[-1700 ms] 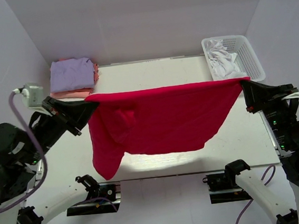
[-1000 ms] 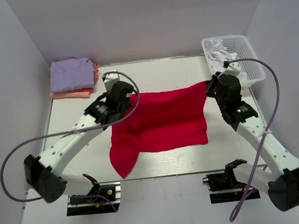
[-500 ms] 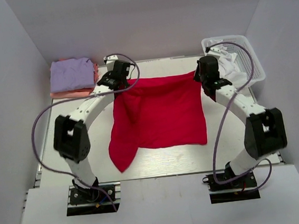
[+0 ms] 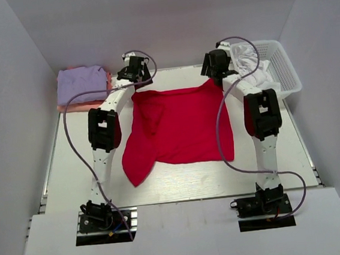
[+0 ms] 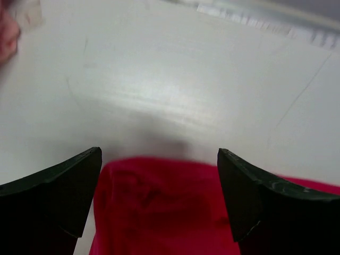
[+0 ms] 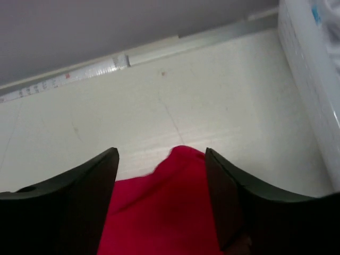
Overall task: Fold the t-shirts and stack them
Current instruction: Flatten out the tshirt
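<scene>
Lying there: three t-shirts [image 4: 181,123], one basket [image 4: 291,70].

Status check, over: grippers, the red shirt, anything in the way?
Left gripper and right gripper open at far edge of red t-shirt. Shirt spread on table, unheld, left side rumpled. Lavender t-shirt and basket apart from it.

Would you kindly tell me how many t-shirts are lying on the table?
3: the red t-shirt spread mid-table, the lavender t-shirt folded at the far-left corner, the salmon-pink t-shirt beneath it. More may be hidden underneath.
</scene>
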{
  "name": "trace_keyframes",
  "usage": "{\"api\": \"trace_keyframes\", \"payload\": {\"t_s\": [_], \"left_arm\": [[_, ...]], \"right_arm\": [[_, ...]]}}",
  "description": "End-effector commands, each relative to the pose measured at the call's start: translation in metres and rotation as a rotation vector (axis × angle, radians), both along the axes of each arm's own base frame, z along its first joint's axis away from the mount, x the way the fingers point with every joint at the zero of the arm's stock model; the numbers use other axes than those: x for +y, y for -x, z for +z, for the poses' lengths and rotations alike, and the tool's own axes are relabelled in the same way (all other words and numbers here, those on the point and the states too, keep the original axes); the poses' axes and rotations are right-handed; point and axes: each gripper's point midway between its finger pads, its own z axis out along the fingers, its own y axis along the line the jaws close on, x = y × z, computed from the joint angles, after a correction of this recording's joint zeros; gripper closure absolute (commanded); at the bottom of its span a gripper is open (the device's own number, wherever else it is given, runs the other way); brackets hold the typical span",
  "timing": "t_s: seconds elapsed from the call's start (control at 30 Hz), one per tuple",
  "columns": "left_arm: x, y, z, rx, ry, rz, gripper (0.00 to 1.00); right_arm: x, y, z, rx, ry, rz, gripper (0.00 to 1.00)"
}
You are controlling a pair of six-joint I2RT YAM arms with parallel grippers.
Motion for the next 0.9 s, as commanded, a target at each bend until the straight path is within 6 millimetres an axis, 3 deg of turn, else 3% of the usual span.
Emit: {"api": "trace_keyframes", "payload": {"t_s": [0.0,0.07,0.1,0.13,0.17,0.2,0.23,0.27,0.3,0.33,0.37,0.4,0.43,0.47,0.5,0.53,0.6,0.63,0.67,0.7,0.77,0.8,0.87], "left_arm": [[-0.001,-0.023,0.052,-0.075,0.049,-0.041,0.0],[-0.002,-0.018,0.059,-0.067,0.054,-0.049,0.0],[0.001,-0.012,0.081,-0.092,0.061,-0.049,0.0],[0.008,0.005,0.063,-0.035,0.037,-0.04,0.0],[0.01,0.011,0.07,-0.046,0.04,-0.04,0.0],[0.012,0.033,0.08,-0.041,0.03,-0.044,0.0],[0.009,0.045,0.085,-0.036,0.029,-0.056,0.0],[0.014,0.056,0.09,-0.036,0.02,-0.047,0.0],[0.017,0.074,0.075,0.015,0.019,-0.062,0.0],[0.013,0.089,0.077,0.032,0.037,-0.077,0.0],[0.015,0.106,0.097,0.012,0.063,-0.083,0.0],[0.011,0.119,0.097,0.027,0.076,-0.109,0.0],[0.016,0.139,0.075,0.087,0.066,-0.114,0.0],[0.013,0.153,0.07,0.109,0.073,-0.137,0.0],[0.013,0.178,0.059,0.148,0.076,-0.16,0.0],[0.014,0.19,0.053,0.169,0.089,-0.16,0.0],[0.002,0.222,0.041,0.207,0.142,-0.213,0.0],[-0.008,0.234,0.04,0.216,0.191,-0.248,0.0],[-0.016,0.244,0.038,0.215,0.218,-0.287,0.0],[-0.018,0.254,0.023,0.219,0.254,-0.29,0.0],[-0.031,0.27,0.024,0.202,0.323,-0.35,0.0],[-0.032,0.28,0.009,0.232,0.327,-0.342,0.0],[-0.035,0.284,0.006,0.23,0.342,-0.338,0.0]], "right_arm": [[-0.002,-0.038,0.046,-0.107,0.02,0.001,0.26],[0.007,-0.017,0.034,-0.003,0.031,0.065,0.15],[0.007,-0.008,0.045,-0.004,0.025,0.083,0.1],[0.017,0.002,0.071,-0.044,-0.008,0.133,0.1],[0.019,0.009,0.077,-0.055,-0.021,0.152,0.1],[0.022,0.033,0.063,-0.029,-0.033,0.195,0.1],[0.024,0.047,0.085,-0.062,-0.053,0.222,0.1],[0.026,0.065,0.068,-0.019,-0.052,0.238,0.1],[0.028,0.085,0.069,-0.005,-0.064,0.265,0.1],[0.024,0.105,0.064,0.019,-0.065,0.264,0.1],[0.028,0.119,0.061,0.037,-0.068,0.278,0.1],[0.03,0.132,0.073,0.021,-0.094,0.289,0.1],[0.027,0.159,0.048,0.085,-0.094,0.295,0.1],[0.026,0.172,0.042,0.115,-0.106,0.296,0.1],[0.036,0.187,0.048,0.113,-0.156,0.344,0.1],[0.039,0.213,0.021,0.171,-0.176,0.383,0.1],[0.052,0.239,0.016,0.188,-0.235,0.471,0.1],[0.06,0.255,0.004,0.229,-0.274,0.52,0.1],[0.063,0.261,0.001,0.24,-0.286,0.53,0.1],[0.064,0.272,-0.006,0.26,-0.291,0.542,0.1],[0.064,0.289,-0.022,0.307,-0.307,0.547,0.1],[0.063,0.291,-0.022,0.301,-0.313,0.544,0.1],[0.056,0.304,-0.042,0.352,-0.324,0.509,0.1]]}}
